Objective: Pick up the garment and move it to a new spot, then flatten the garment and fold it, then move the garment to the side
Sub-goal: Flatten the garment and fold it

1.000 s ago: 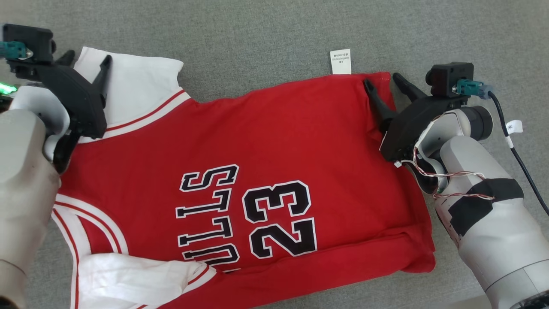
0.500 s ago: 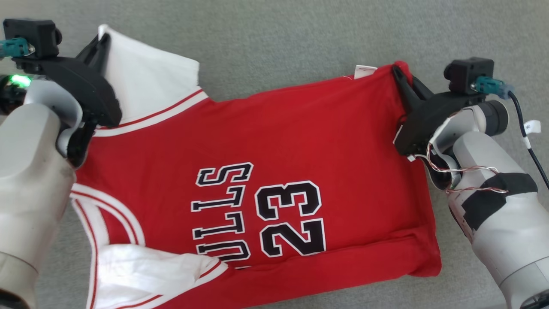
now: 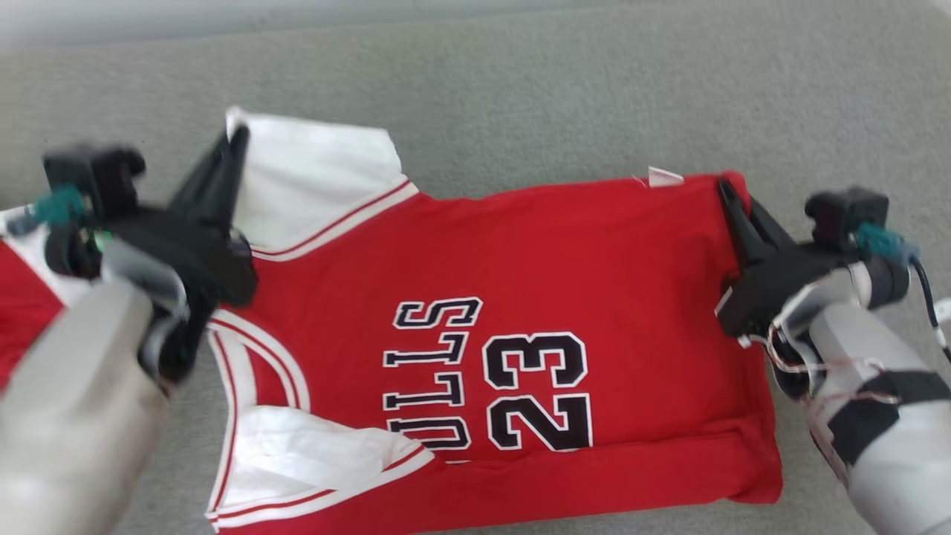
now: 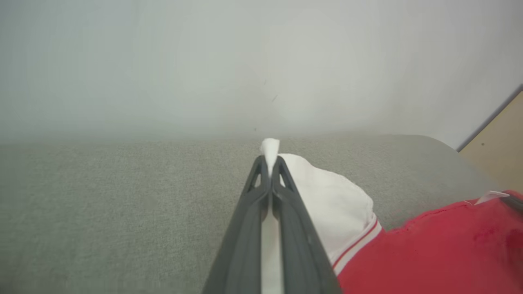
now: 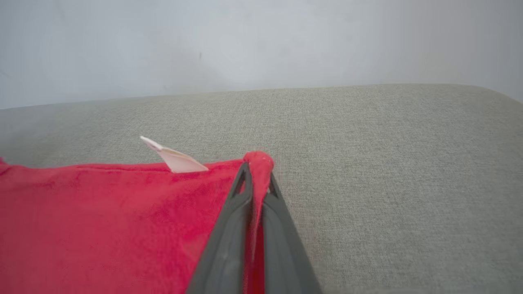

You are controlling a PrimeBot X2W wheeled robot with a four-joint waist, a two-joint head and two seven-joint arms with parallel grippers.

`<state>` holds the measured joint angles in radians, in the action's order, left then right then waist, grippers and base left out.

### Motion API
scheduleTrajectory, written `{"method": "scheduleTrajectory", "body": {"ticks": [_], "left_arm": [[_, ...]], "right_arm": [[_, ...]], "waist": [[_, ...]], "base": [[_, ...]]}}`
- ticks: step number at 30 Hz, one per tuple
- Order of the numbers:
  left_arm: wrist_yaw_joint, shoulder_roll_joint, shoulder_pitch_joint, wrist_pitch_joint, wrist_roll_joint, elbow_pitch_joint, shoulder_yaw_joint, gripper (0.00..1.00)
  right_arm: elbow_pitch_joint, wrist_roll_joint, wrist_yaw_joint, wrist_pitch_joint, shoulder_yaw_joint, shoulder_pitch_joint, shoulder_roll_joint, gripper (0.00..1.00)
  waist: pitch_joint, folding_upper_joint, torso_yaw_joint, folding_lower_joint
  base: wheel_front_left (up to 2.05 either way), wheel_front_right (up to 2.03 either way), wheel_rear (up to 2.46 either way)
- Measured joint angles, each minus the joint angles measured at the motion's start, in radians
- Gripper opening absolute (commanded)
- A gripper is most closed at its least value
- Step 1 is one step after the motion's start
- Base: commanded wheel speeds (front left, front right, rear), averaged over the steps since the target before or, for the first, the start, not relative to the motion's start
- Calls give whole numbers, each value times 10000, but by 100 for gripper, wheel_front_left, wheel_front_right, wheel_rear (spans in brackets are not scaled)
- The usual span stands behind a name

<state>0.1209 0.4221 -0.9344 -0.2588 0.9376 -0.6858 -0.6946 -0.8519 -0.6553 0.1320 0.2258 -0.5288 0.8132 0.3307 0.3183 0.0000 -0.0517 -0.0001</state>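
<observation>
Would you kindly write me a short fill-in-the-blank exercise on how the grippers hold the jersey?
The left gripper is shut on a ____ part of the jersey.
The right gripper is shut on its ____ corner, beside the small tag.
The number printed on the jersey is ____.
Missing words: white; red; 23.

The left forearm (image 3: 67, 416) at lower left is blurred. The jersey (image 3: 631, 297) runs off the bottom edge; its white tag (image 3: 663, 177) is too small to read.
</observation>
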Motion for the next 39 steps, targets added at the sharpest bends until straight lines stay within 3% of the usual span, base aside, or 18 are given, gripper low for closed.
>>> {"method": "scheduleTrajectory", "body": {"ticks": [5, 13, 20, 26, 27, 28, 29, 30, 39], "left_arm": [[-508, 102, 1844, -29, -232, 1787, 807, 0], [-1323, -219, 5011, -50, -924, 4172, 1783, 0], [-1480, -679, 6761, -50, -1327, 5045, 2328, 0], [-1547, -1124, 7804, -52, -1653, 5336, 2964, 0], [-1538, -1195, 7930, -52, -1728, 5344, 3035, 0], [-1467, -1260, 8051, -52, -1806, 5298, 3043, 4], [-1471, -1312, 8181, -52, -1960, 5264, 3066, 53], [-1473, -1358, 8267, -52, -2079, 5242, 3156, 100], [-1285, -2052, 8640, -52, -3221, 5660, 4753, 100]], "right_arm": [[491, -75, 0, 257, 253, -858, 255, 0], [1958, 174, 0, 357, 1421, -2667, 431, 0], [3559, 686, 0, 359, 2663, -4835, 288, 0], [4157, 888, 0, 359, 3233, -6123, 69, 0], [4242, 895, 0, 359, 3298, -6240, 38, 5], [4330, 897, 0, 357, 3327, -6360, 8, 68], [4405, 901, 0, 339, 3342, -6489, -25, 100], [4466, 928, 0, 318, 3346, -6593, -44, 100], [5358, 779, 0, 132, 3595, -7345, 197, 100]], "waist": [[-347, 0, 260, -1], [-751, -1, 644, -1], [-1076, -1, 805, -2], [-1244, -1, 859, -1], [-1258, -2, 857, -1], [-1278, -1, 857, 0], [-1302, -1, 857, 0], [-1324, -1, 853, -1], [-1567, -1, 804, 0]], "base": [[0, 0, 0], [0, 0, 0], [0, 0, 0], [0, 0, 0], [0, 0, 0], [0, 0, 0], [0, 0, 0], [0, 0, 0], [0, 0, 0]]}}
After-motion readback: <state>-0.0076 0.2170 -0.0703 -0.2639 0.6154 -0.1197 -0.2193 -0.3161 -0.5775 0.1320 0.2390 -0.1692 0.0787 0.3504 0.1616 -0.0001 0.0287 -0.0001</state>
